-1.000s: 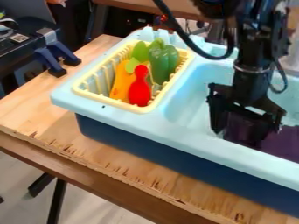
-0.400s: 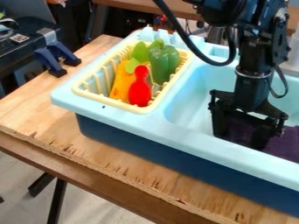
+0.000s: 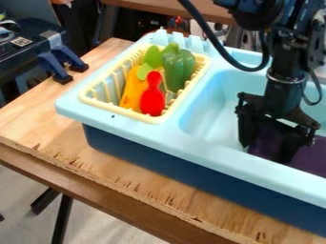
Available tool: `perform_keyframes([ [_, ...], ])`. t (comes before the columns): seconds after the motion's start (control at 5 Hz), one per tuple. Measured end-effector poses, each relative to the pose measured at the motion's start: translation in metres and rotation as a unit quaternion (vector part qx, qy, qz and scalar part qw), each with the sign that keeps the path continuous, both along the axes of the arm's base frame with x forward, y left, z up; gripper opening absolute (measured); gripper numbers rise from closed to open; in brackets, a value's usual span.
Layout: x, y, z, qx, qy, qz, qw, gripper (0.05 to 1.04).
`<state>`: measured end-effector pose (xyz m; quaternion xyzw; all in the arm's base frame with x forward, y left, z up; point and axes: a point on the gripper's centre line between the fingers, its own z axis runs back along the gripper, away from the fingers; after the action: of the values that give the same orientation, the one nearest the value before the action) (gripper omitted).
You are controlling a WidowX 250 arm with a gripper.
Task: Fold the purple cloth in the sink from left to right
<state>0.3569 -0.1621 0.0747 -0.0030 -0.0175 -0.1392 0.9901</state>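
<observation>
The purple cloth [image 3: 312, 156] lies in the toy sink [image 3: 210, 107], at the right edge of the frame, low in the basin. Over it, right of centre, hangs the pincer [image 3: 265, 155], which looks open: its two dark fingers stand apart, with purple between them. Whether the tips touch the cloth, I cannot tell.

For a clean hold, I would judge, the tips should be low enough to take a real fold, not just skim the surface, yet not press hard on the basin floor. Soft fabric gives way and can slip out of a shallow pinch, so a raised ridge between the fingers would serve better than a flat stretch. The near wall of the sink is close beside the pincer; a straight, upright lift would suit, high enough that trailing cloth does not drag over the rim. A slow close would let the fabric bunch up.

Left of the basin, toward the upper middle, the yellow rack [image 3: 94, 96] holds a green pepper [image 3: 178, 66], a red toy [image 3: 152, 97] and an orange piece [image 3: 132, 90]. The wooden tabletop [image 3: 38, 116] bears the sink. At the upper left, dark equipment [image 3: 16, 59] carries a small pale label [image 3: 21, 41]; its print cannot be made out.
</observation>
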Motion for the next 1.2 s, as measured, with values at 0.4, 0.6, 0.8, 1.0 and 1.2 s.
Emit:
perform_keyframes([
  [0.4, 0.029, 0.001, 0.003, 0.003, -0.022, 0.009, 0.9997, 0.987],
  [0.6, 0.038, 0.006, 0.012, -0.018, -0.033, 0.035, 0.9987, 0.987],
  [0.8, 0.04, 0.008, 0.013, -0.038, -0.034, 0.058, 0.997, 0.987],
  [1.0, 0.039, 0.01, 0.014, -0.052, -0.04, 0.069, 0.9955, 0.987],
  [1.2, 0.026, 0.021, 0.025, -0.053, -0.043, 0.056, 0.9961, 0.989],
])
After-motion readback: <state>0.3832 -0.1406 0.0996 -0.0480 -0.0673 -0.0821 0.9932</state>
